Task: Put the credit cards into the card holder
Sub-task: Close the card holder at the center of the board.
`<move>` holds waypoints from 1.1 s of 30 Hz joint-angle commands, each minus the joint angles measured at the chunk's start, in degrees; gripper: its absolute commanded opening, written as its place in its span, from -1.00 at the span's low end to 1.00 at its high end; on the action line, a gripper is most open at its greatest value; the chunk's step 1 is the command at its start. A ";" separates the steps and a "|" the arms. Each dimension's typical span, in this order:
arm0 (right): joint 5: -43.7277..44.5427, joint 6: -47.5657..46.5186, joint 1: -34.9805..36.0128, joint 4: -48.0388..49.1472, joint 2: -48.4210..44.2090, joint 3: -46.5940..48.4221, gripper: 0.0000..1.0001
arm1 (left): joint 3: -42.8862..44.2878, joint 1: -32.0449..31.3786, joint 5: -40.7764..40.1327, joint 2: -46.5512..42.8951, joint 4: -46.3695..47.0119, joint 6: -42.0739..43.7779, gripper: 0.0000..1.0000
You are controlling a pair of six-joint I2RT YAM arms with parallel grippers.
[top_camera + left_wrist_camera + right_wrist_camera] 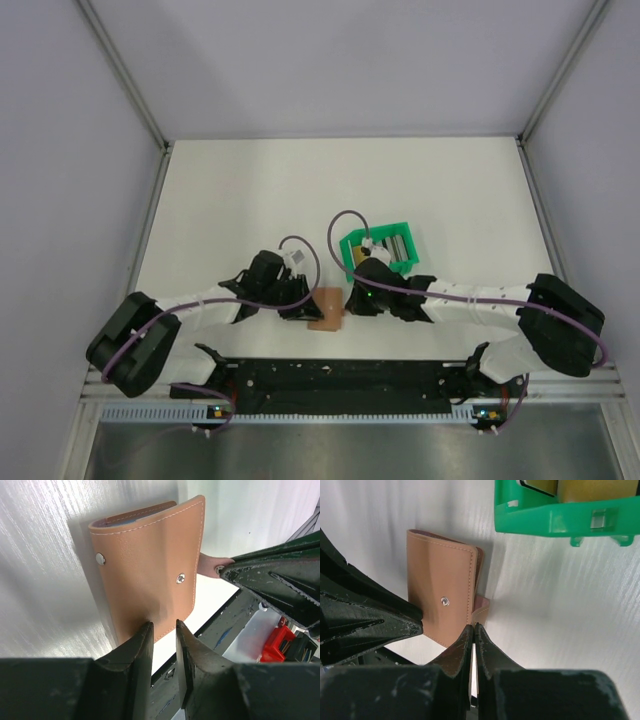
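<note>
Jaws on the right gripper (472,628) are pinched together on the tan strap of the card holder (437,595), which lies folded on the counter (560,610) between the two arms. The left gripper (164,626) has its jaws a little apart, tips at the holder's near edge. Farther off, the green tray (545,520) holds the credit cards (582,487), a gold one showing.

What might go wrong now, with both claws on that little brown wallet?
The right gripper pinches only the thin strap of the card holder, and the strap may slip out when pulled. The left gripper meets just the holder's edge, so the holder might slide or lift rather than open. The green tray holding the credit cards sits close by and might get bumped.
</note>
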 commanded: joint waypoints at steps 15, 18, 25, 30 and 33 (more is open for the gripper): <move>0.11 -7.16 3.00 -5.59 2.59 11.47 -0.30 | 2.24 -0.52 -6.61 -3.14 -6.58 2.39 -0.32; 1.44 -9.35 2.91 -6.47 -3.92 11.29 -0.13 | 3.47 -0.52 -8.98 -6.04 -10.10 3.96 -0.25; 9.85 -11.47 2.56 -6.65 -15.87 5.15 -0.12 | 4.71 -0.61 -20.40 -13.42 -14.08 8.01 0.03; 12.78 -6.99 0.98 -6.56 -24.22 -1.97 -0.24 | 1.63 -0.52 -26.74 -17.03 -12.85 6.53 0.46; 14.26 -5.06 0.89 -5.94 -27.48 -4.79 -0.24 | 0.05 -0.61 -26.39 -18.17 -10.56 4.68 0.95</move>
